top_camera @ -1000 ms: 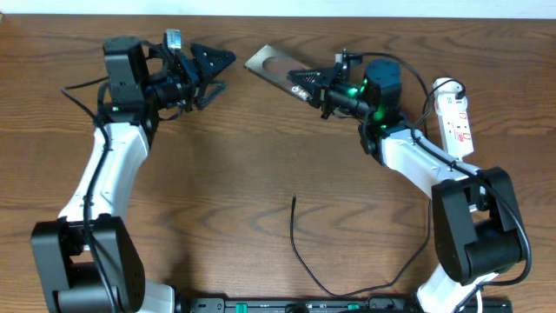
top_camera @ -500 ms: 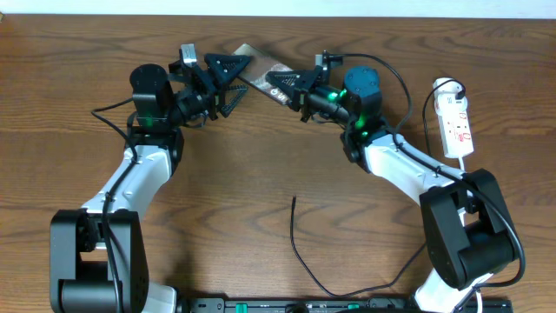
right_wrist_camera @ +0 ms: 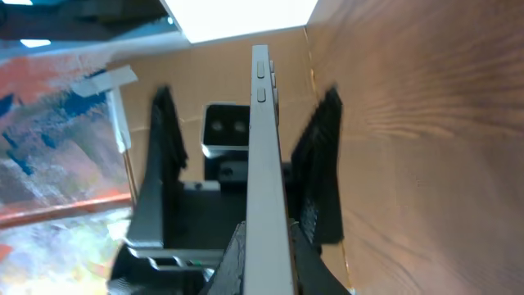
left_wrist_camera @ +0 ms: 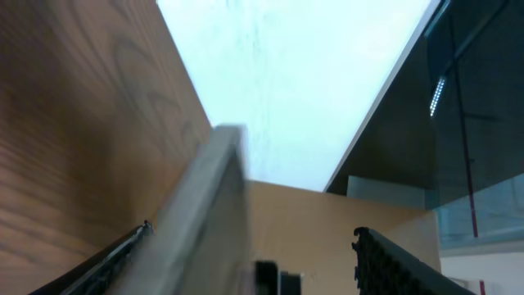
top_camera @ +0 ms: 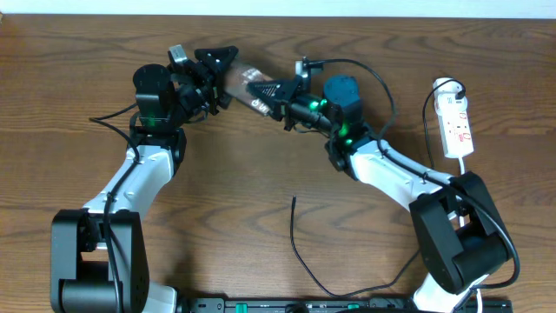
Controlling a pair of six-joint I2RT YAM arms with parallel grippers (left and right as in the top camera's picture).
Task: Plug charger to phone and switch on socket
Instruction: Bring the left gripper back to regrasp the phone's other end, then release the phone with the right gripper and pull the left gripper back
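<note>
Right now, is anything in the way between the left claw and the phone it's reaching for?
Nothing visible. The phone, gripped at one end by the right gripper, stands edge-on inside the open left gripper, with a gap showing on each side.

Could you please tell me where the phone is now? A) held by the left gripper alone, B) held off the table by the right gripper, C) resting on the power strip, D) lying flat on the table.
B: the jaws of the right gripper clamp the phone edge-on, with the left gripper open around its far end.
</note>
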